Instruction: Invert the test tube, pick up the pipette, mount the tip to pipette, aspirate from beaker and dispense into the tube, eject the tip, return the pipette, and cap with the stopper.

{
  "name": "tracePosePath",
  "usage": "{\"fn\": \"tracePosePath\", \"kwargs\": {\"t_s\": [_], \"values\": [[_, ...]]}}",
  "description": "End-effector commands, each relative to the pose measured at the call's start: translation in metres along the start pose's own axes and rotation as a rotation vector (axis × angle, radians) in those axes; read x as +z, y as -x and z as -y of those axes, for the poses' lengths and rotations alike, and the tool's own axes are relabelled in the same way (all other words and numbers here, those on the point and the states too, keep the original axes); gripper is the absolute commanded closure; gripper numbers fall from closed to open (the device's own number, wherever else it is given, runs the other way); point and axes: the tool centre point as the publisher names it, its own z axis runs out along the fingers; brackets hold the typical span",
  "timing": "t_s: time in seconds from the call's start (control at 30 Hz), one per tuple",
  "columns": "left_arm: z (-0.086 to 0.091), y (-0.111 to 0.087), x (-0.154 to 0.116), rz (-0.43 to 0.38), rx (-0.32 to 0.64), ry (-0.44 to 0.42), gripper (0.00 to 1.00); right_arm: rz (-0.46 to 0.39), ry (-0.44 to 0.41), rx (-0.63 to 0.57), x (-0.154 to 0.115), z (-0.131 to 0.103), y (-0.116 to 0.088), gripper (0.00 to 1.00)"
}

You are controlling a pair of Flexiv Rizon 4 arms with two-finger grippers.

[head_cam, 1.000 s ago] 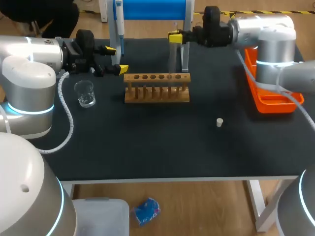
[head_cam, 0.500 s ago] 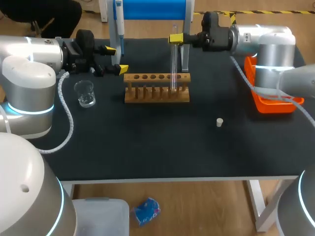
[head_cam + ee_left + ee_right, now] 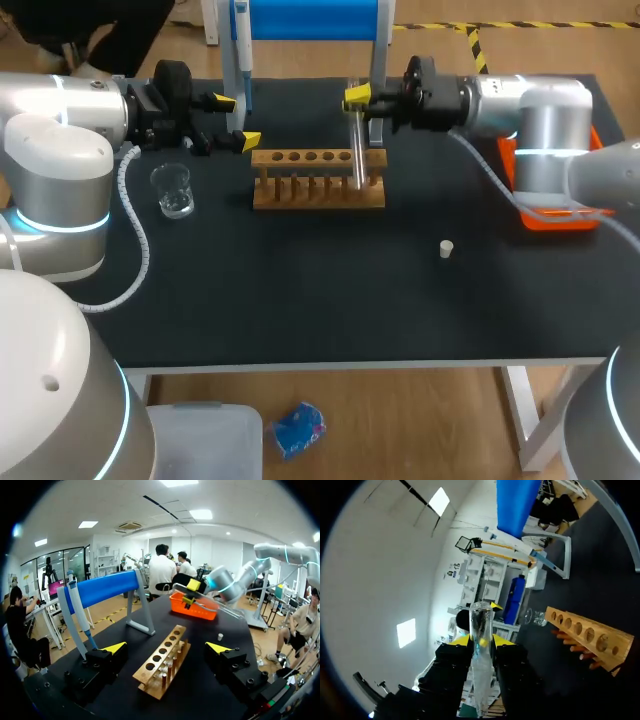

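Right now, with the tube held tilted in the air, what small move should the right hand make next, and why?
Probably keep turning the right hand to invert the tube. It is shut on the tube, which is held tilted in the air, clear of the rack.

The right tool grips a tilted test tube in the air, clear of the wooden rack. The left tool stands wide apart near a glass beaker. A white stopper lies alone on the black bench.
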Motion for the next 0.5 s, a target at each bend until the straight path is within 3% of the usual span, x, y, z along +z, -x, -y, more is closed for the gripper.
{"fn": "tracePosePath", "kwargs": {"t_s": [0.03, 0.3, 0.5], "values": [[-0.002, 0.000, 0.001, 0.002, 0.002, -0.005, 0.00, 0.070, -0.044, 0.508, -0.001, -0.013, 0.003, 1.00], [-0.002, 0.000, 0.001, 0.002, 0.002, -0.005, 0.00, 0.108, -0.044, 0.476, 0.002, -0.018, 0.009, 1.00], [-0.002, 0.000, 0.001, 0.002, 0.002, -0.005, 0.00, 0.164, -0.035, 0.375, 0.002, -0.019, 0.014, 1.00]]}}
